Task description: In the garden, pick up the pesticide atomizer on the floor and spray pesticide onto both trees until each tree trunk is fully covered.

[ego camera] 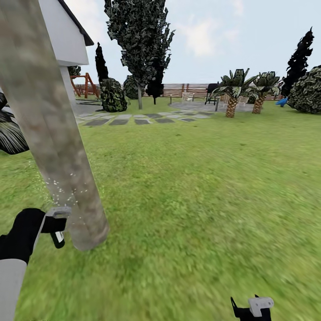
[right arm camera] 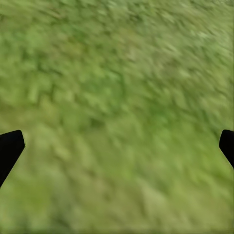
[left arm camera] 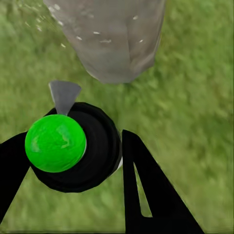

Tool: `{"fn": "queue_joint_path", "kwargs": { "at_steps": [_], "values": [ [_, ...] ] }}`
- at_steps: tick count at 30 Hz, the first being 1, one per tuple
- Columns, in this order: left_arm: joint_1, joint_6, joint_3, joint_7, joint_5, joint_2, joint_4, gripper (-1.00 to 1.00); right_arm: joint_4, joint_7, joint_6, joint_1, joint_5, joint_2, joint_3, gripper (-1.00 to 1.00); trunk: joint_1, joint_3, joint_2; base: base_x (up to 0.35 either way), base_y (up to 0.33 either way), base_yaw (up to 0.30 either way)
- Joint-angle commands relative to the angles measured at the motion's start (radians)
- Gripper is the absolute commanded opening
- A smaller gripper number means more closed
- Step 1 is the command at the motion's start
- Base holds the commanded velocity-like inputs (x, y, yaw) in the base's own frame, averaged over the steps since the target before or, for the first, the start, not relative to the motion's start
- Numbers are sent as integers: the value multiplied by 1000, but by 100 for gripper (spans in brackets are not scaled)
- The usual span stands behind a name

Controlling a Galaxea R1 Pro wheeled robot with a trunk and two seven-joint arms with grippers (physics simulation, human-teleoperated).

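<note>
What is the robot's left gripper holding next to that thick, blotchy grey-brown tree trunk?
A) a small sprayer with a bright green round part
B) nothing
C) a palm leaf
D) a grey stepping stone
A: the left gripper clamps the small green-and-black sprayer, grey nozzle toward the speckled tree trunk.

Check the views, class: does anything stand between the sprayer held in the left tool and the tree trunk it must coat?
Nothing visible does. The pesticide atomizer sits in the left tool, its grey nozzle pointing across bare grass at the tree trunk, where white pesticide specks show.
</note>
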Motion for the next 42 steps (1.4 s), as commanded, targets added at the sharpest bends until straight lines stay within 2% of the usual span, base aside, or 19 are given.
{"fn": "queue_joint_path", "kwargs": {
  "at_steps": [1,7,8,10,15,18,20,31,42],
  "values": [
    [13,-1,-2,4,3,3,1,-100,0,0,0,0,0,0,0,100,0,0,0,0,0,152],
    [31,-2,-9,9,6,-10,3,-100,1,0,0,0,0,0,0,100,0,0,0,0,-1,254],
    [31,-2,-9,9,4,-23,2,-100,0,0,0,0,0,0,0,100,0,0,0,0,-145,277],
    [33,-5,-8,9,2,-29,4,-100,0,0,0,0,0,0,0,100,0,0,0,7,-221,202],
    [45,-57,-5,17,1,-27,39,-100,0,0,0,0,-1,0,0,100,0,0,0,123,-246,34],
    [45,-63,-8,67,3,-28,45,-100,0,0,0,0,-1,0,0,100,0,0,0,188,-234,19],
    [45,-63,-8,74,3,-29,45,-100,0,0,0,0,-1,0,0,100,0,0,0,190,-234,127],
    [45,-62,-9,78,3,-31,45,-100,0,0,0,0,0,0,0,100,0,0,0,51,-265,265],
    [45,-62,-9,80,3,-32,47,-100,0,2,0,0,1,0,0,100,0,0,0,157,-249,21]
  ]
}}
